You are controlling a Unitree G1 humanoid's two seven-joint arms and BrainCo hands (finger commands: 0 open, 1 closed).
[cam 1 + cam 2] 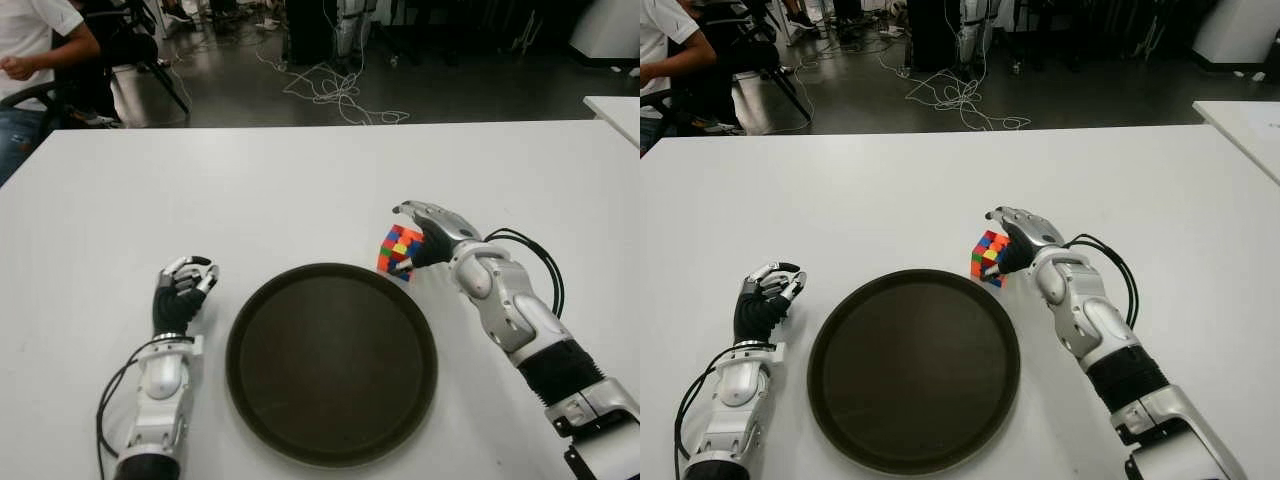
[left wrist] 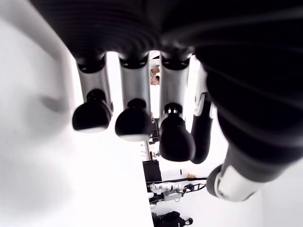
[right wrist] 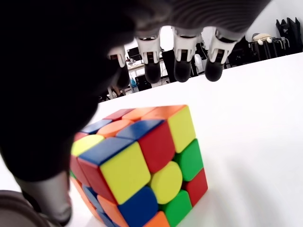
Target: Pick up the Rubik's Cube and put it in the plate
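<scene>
right hand (image 1: 418, 240) open over rubik's cube (image 1: 397, 250) — beside plate (image 1: 331, 362).

Right hand (image 1: 425, 232) covers the Rubik's Cube (image 1: 398, 250) on its right side; contact between fingers (image 3: 180, 66) and cube can't be confirmed, the thumb is blurred at lower left in the right wrist view. Person (image 1: 30, 60) cut off at upper left. Second white table (image 1: 615, 108) cropped at right edge. Both forearms run out of frame at the bottom.
</scene>
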